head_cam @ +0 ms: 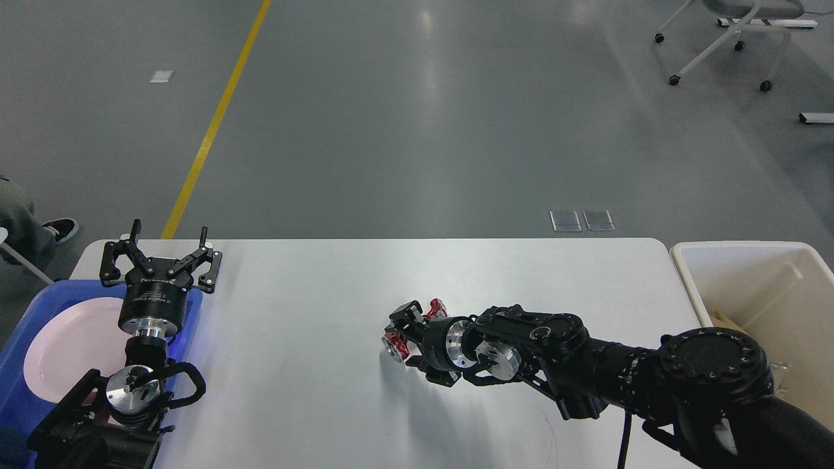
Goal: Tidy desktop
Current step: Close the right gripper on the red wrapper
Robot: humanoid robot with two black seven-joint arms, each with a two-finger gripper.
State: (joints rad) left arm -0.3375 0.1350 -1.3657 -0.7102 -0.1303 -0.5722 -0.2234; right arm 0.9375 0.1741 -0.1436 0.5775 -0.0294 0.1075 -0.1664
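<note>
one large white matte desktop (313, 312) spans the view. the right gripper (409, 333) clenches one crushed red metal can (399, 341) near its centre. the left gripper (160, 259) hangs released over one blue plastic tray (39, 306) holding one white plate (65, 348). one beige bin (769, 286) sits right.

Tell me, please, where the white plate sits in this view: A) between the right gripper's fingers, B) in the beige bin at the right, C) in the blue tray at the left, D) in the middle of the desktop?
C: the white plate lies inside the blue tray at the left edge, partly hidden behind the left gripper.
</note>
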